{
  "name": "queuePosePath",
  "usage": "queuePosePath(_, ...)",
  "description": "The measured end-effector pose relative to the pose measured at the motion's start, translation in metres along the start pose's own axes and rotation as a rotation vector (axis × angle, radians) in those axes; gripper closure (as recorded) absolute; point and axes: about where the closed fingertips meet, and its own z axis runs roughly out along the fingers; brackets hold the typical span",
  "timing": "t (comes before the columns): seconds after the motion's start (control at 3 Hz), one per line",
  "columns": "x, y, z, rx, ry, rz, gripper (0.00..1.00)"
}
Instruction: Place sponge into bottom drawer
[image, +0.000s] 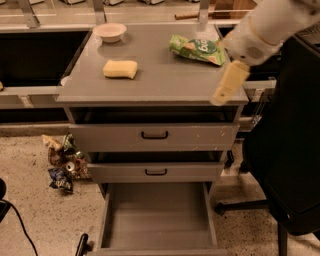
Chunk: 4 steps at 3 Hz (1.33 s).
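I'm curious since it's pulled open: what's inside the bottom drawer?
The bottom drawer shows only bare grey floor; its rear is hidden under the drawer above. The sponge lies on the cabinet top, the gripper over its right edge.
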Motion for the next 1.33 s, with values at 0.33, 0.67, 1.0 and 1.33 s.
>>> queuePosePath(0.33, -0.055, -0.054, 0.053, 0.014, -0.145, 0.015, 0.0)
queuePosePath(0.67, -0.087, -0.079, 0.084, 0.014, -0.237, 0.047, 0.0)
queuePosePath(1.0, -0.087, -0.079, 0.084, 0.014, -0.237, 0.047, 0.0)
queuePosePath(1.33, -0.098, -0.094, 0.109, 0.029, -0.299, 0.081, 0.0)
